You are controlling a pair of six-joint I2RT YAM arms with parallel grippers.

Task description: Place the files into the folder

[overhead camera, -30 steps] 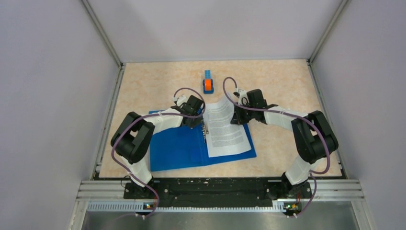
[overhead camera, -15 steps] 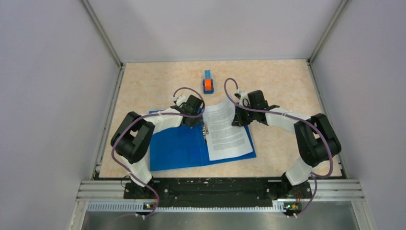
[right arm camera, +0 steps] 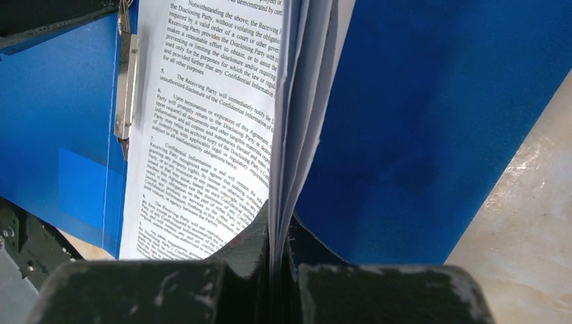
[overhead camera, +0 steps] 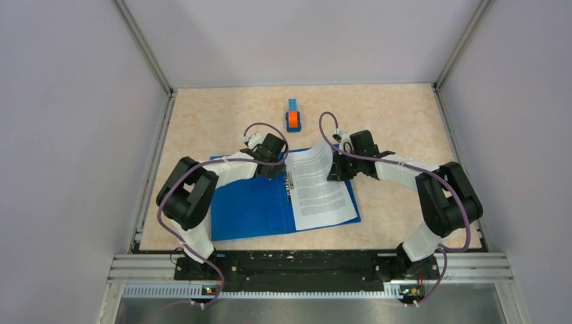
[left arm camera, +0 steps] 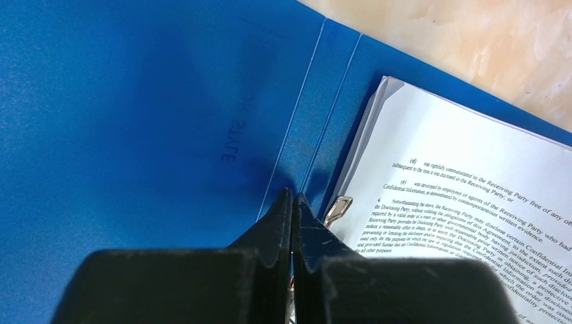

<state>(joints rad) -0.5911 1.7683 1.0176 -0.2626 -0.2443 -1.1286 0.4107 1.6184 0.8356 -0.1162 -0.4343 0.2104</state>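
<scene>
R fingers (right arm camera: 260, 233), pinching files (overhead camera: 322, 192), have slid them toward folder (overhead camera: 249, 206) clip (right arm camera: 125, 88); nearly in. L fingers (left arm camera: 283, 216) closed tight beside it.

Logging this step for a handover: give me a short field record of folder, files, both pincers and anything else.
folder: blue, open flat on the table
files: on its right half, right edge lifted
left pincer: shut, tips at the spine beside the metal clip
right pincer: shut on the files' right edge
other: small blue-and-orange object farther back
</scene>
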